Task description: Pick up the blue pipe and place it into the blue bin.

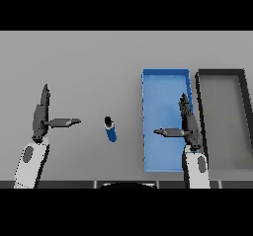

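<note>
A short blue pipe [110, 129] with a dark top end lies on the grey table, near the middle of the head view. The blue bin [148, 121] stands to its right, long and rectangular. My right hand [189, 126] hovers over the bin's right side, fingers straight and thumb pointing left, holding nothing. My left hand [40, 117] is at the left, open too, its thumb stretched toward the pipe with a clear gap between them.
A dark-rimmed grey bin [244, 101] stands right beside the blue bin, at the right edge. The grey table [84, 62] stretches to the far edge behind everything.
</note>
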{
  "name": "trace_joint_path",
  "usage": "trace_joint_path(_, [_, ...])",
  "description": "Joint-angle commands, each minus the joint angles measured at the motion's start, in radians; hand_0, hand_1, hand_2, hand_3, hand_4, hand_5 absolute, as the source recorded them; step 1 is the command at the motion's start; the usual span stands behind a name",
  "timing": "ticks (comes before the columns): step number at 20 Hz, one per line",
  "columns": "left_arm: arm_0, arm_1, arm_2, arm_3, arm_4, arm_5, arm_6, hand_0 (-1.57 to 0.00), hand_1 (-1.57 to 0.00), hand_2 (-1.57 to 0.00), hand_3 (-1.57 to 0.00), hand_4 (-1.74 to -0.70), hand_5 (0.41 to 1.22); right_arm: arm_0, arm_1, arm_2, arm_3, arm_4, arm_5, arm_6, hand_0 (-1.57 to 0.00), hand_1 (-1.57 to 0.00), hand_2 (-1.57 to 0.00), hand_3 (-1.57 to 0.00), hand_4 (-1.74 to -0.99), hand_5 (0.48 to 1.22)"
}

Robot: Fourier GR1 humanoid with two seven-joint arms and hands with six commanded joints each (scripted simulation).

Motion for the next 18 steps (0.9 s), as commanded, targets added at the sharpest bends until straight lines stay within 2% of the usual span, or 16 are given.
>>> trace_joint_path(1, [0.0,-0.001,0.0,-0.001,-0.001,0.001,-0.004,0.0,0.0,0.0,0.0,-1.19,0.605,0.0,-0.001,-0.001,0.0,-0.001,0.0,0.0,0.0,0.0,0.0,0.0,-1.254,0.598])
trace_joint_path(6, [-0.003,-0.012,-0.009,-0.002,-0.008,0.009,-0.003,0.0,0.0,0.0,0.0,-1.19,0.605,0.0,-0.012,-0.009,-0.002,-0.012,0.008,0.004,0.0,0.0,0.0,0.0,-1.254,0.598])
trace_joint_path(7, [0.025,0.049,-0.028,-0.007,0.014,-0.117,-0.055,0.0,0.0,0.0,0.0,-1.19,0.605,0.038,-0.071,0.024,-0.027,0.053,0.032,-0.043,0.0,0.0,0.0,0.0,-1.254,0.598])
trace_joint_path(8, [0.035,0.097,-0.027,0.001,0.035,-0.199,-0.08,0.0,0.0,0.0,0.0,-1.19,0.606,0.078,-0.104,0.048,-0.055,0.087,0.051,-0.077,0.0,0.0,0.0,0.0,-1.255,0.597])
trace_joint_path(9, [0.038,0.122,-0.032,0.011,0.044,-0.251,-0.093,0.0,0.0,0.0,0.0,-1.19,0.604,0.1,-0.13,0.061,-0.077,0.114,0.06,-0.084,0.0,0.0,0.0,0.0,-1.251,0.597])
trace_joint_path(11, [0.047,0.153,-0.034,0.015,0.057,-0.309,-0.112,0.0,0.0,0.0,0.0,-1.19,0.603,0.108,-0.139,0.083,-0.098,0.156,0.049,-0.054,0.0,0.0,0.0,0.0,-1.244,0.596])
trace_joint_path(12, [0.043,0.161,-0.033,0.016,0.058,-0.32,-0.114,0.0,0.0,0.0,0.0,-1.18,0.603,0.129,-0.144,0.094,-0.123,0.159,0.06,-0.06,0.0,0.0,0.0,0.0,-1.241,0.594])
trace_joint_path(15, [0.075,0.192,-0.061,-0.012,0.039,-0.375,-0.163,0.0,0.0,0.0,0.0,-1.16,0.605,0.114,-0.149,0.093,-0.12,0.153,0.067,-0.03,0.0,0.0,0.0,0.0,-1.226,0.593])
trace_joint_path(18, [0.09,0.208,-0.123,-0.071,0.042,-0.458,-0.137,0.0,0.0,0.0,0.0,-1.18,0.584,0.103,-0.162,0.088,-0.096,0.155,0.077,-0.056,0.0,0.0,0.0,0.0,-1.228,0.601])
